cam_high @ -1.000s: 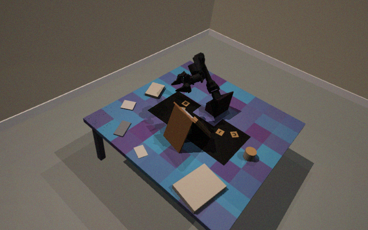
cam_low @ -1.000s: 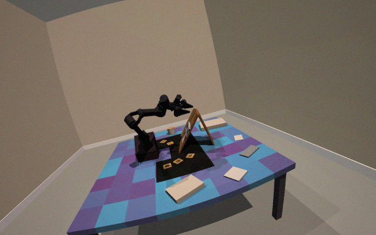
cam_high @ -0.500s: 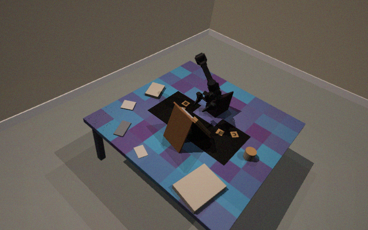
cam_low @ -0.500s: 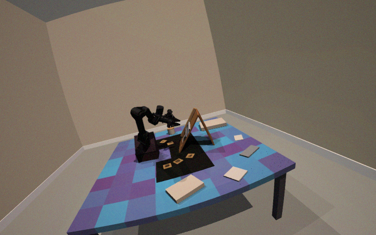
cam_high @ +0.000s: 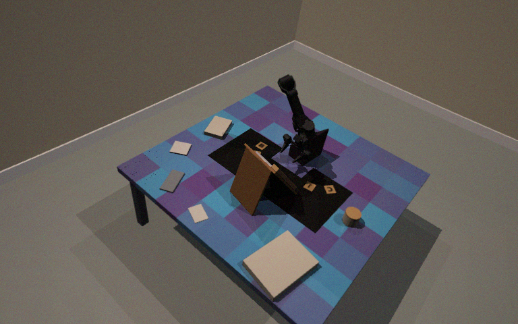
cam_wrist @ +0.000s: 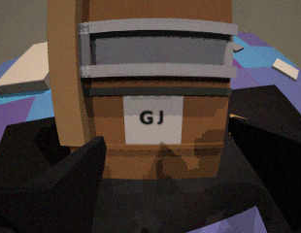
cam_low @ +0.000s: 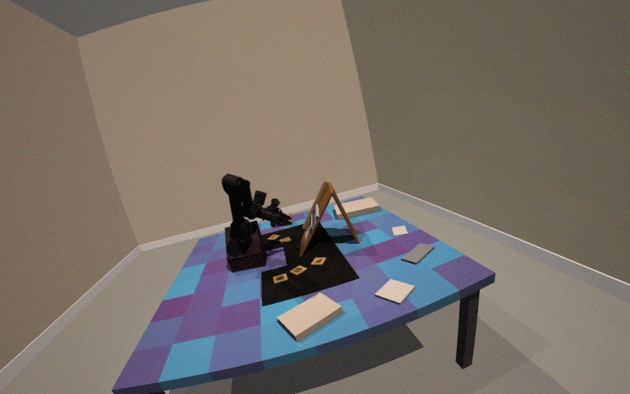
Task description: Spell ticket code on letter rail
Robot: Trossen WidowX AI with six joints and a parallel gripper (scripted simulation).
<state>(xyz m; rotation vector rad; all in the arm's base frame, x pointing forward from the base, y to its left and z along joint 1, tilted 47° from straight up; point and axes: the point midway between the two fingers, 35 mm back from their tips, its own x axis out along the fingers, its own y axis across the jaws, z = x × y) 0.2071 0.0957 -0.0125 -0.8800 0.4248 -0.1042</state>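
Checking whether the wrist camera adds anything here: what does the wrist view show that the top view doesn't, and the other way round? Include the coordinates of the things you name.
Only the wrist view: the ticket (cam_wrist: 152, 131) reads GJ, below a grey rail (cam_wrist: 157, 72) with no tiles in it.

Only the top view: the round wooden-topped block (cam_high: 352, 214) and letter tiles lying flat, such as the right-hand pair (cam_high: 309, 186).

Both: the board (cam_high: 250, 180) (cam_wrist: 199, 114), the black mat (cam_high: 315, 219) (cam_wrist: 274, 99) and the open gripper (cam_high: 288, 155) (cam_wrist: 169, 132).
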